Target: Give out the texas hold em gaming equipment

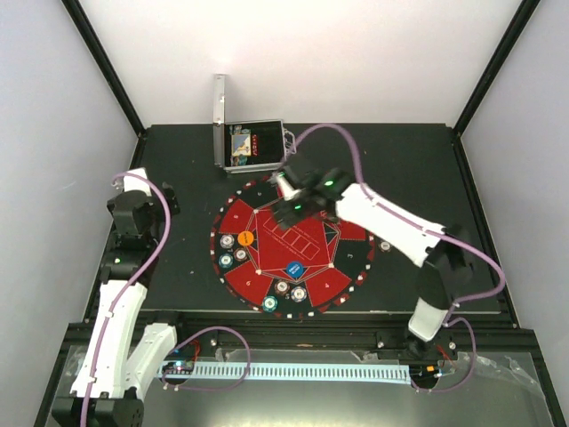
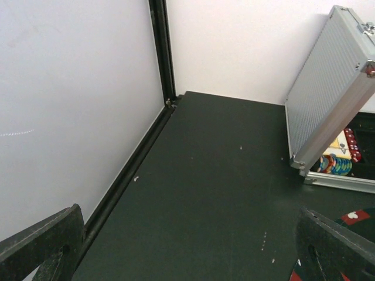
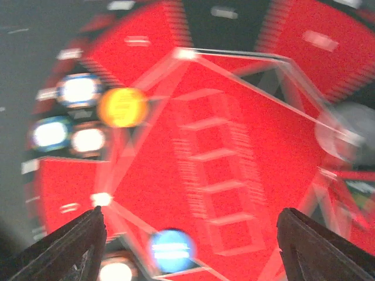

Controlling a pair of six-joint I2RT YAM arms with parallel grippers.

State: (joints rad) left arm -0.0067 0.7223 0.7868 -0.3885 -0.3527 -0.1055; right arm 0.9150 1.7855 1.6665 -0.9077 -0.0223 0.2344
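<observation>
Fingers: left fingers (image 2: 41,240), right fingers (image 3: 64,246) stood spread, empty.
Placed: chips (image 1: 227,241), orange disc (image 1: 243,238), blue disc (image 1: 296,269) on mat (image 1: 267,276).
Pending: cased chips (image 2: 335,165).

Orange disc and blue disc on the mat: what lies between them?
Only red mat with printed white lines lies between the orange disc and the blue disc; nothing rests on that stretch. The right wrist view shows this, though blurred.

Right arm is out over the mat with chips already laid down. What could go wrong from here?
1. The open, empty right claw hangs over the mat near the orange disc and the chips; a low sweep could scatter them.
2. Its purple cable loops right beside the open silver case and could snag on it.
</observation>
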